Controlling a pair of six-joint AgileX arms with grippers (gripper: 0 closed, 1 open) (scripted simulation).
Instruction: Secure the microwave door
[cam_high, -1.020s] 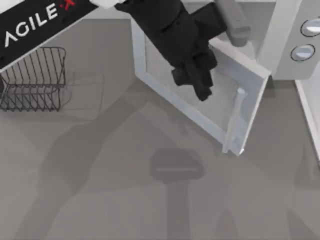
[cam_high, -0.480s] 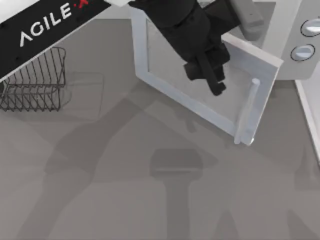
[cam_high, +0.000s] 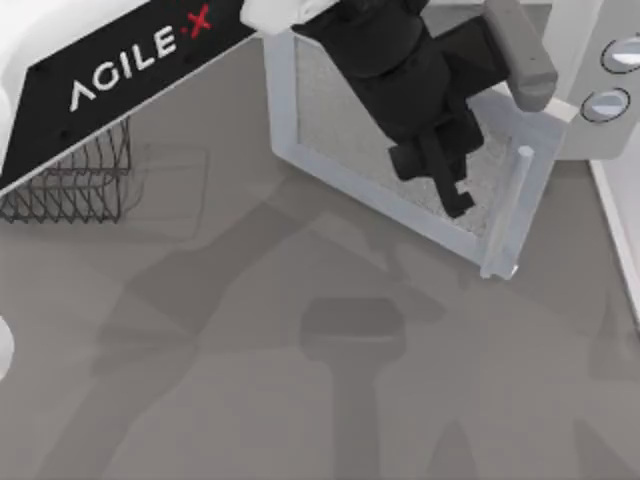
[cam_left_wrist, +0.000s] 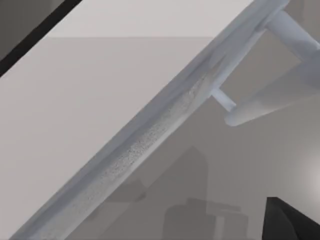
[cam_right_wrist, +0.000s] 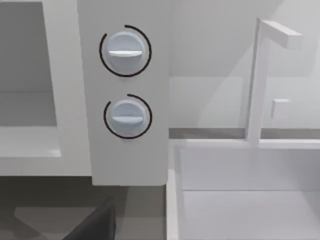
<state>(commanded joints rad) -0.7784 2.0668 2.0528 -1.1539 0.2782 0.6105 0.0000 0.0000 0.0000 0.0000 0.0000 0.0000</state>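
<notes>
**benchrat:** So where's everything sitting right now?

**pixelpusher:** The microwave (cam_high: 590, 90) is sitting at the far right of the counter (cam_high: 250, 400), with its two grey knobs (cam_right_wrist: 125, 51) stacked on the side panel. The microwave door (cam_high: 340, 110) is hanging open, swung out in front of the cavity at an angle, its bar handle (cam_high: 508, 215) sticking out at the free edge.

**benchrat:** And the arms?

**pixelpusher:** The left arm is reaching in from the top left, and the left claw (cam_high: 452, 195) is hovering over the door's glassy window, just beside the handle. Its fingers are looking wide, spread apart, not wrapping around anything. From the left wrist view the door's edge is running diagonally right past the camera, with the handle posts near it.

**benchrat:** Right one?

**pixelpusher:** The right wrist camera is facing the knobs. A dark bit of the right claw (cam_right_wrist: 95, 225) is poking into that view, but honestly I can't tell if it's wide or closed.

**benchrat:** Anything else lying around?

**pixelpusher:** A dark wire rack (cam_high: 70, 180) is sitting at the left, partly under the left arm.
</notes>
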